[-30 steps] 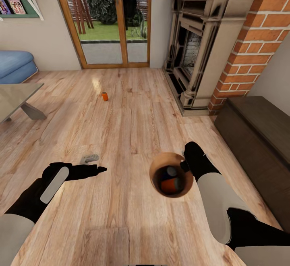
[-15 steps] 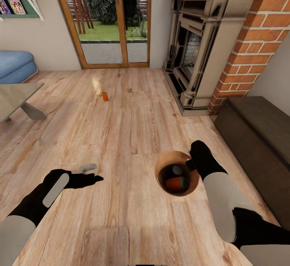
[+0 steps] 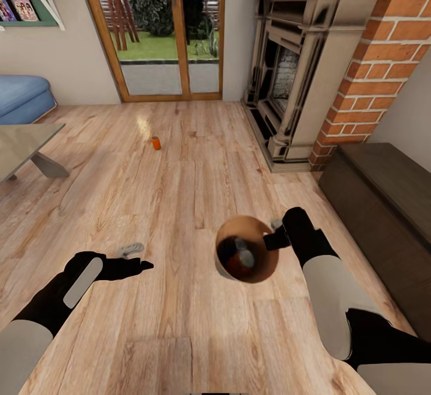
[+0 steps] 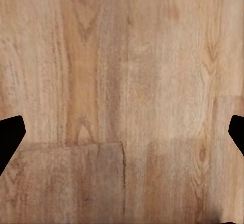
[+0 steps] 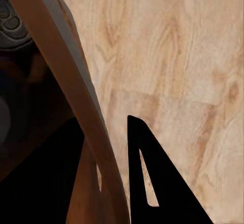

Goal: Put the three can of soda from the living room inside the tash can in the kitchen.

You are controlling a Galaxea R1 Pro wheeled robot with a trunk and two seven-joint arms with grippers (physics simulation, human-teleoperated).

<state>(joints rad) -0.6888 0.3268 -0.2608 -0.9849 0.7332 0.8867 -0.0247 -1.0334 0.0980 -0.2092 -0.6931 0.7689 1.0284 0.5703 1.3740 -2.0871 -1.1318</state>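
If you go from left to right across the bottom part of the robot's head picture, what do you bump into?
Left hand → little grey thing on the floor → tash can with soda cans inside → right hand pinching the bin's rim → dark wooden bench.

This is a home's living room. Warm wood-plank floor (image 3: pixel 197 173) runs ahead of the grippers to wood-framed glass doors (image 3: pixel 161 30) onto a garden. A brick fireplace (image 3: pixel 335 66) stands ahead of the right gripper; a blue sofa (image 3: pixel 21 99) and glass coffee table (image 3: pixel 24 143) lie beyond the left one.
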